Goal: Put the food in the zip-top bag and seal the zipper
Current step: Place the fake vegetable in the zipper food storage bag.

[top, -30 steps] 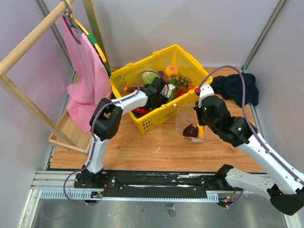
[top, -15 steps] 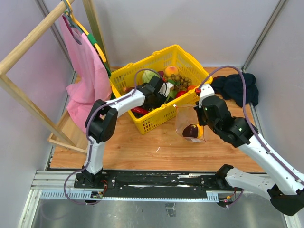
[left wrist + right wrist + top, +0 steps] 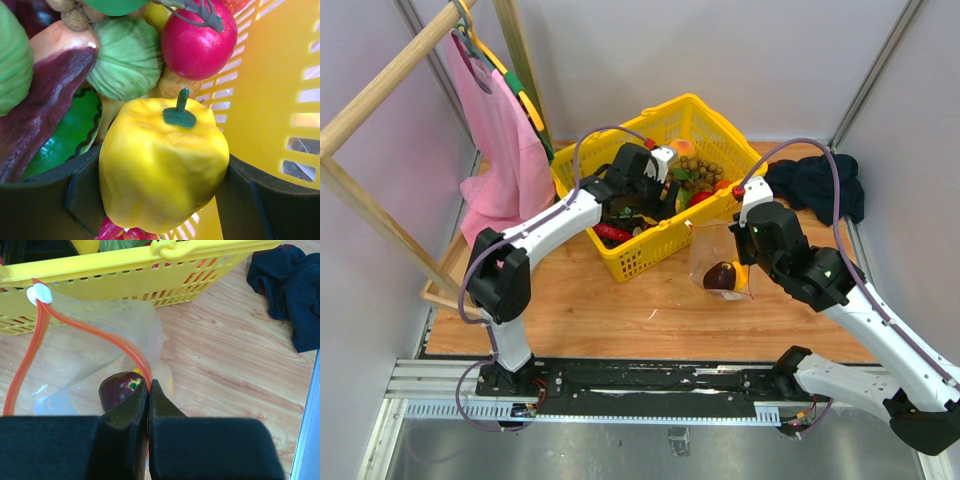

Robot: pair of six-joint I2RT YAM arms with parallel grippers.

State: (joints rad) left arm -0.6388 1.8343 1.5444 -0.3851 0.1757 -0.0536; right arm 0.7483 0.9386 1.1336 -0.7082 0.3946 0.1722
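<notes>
My left gripper (image 3: 162, 200) is inside the yellow basket, shut on a yellow bell pepper (image 3: 162, 165) with a green stem, one finger pressed against each side. Behind the pepper lie a green cabbage (image 3: 127, 60), a red round fruit (image 3: 197, 40) and a dark purple piece (image 3: 45, 100). My right gripper (image 3: 148, 385) is shut on the red-orange zipper (image 3: 90, 330) of the clear zip-top bag (image 3: 718, 250) and holds its mouth open beside the basket. A dark purple fruit (image 3: 120, 390) lies inside the bag. The white slider (image 3: 39, 294) sits at the zipper's far end.
The yellow lattice basket (image 3: 720, 125) stands at the back centre, touching the bag. A dark blue cloth (image 3: 815, 185) lies at the back right. A pink garment (image 3: 500, 150) hangs on a wooden rack (image 3: 380, 95) at the left.
My left arm has swung its elbow out to the left and its gripper has shifted up and back within the basket. The right arm and the bag have not moved.
</notes>
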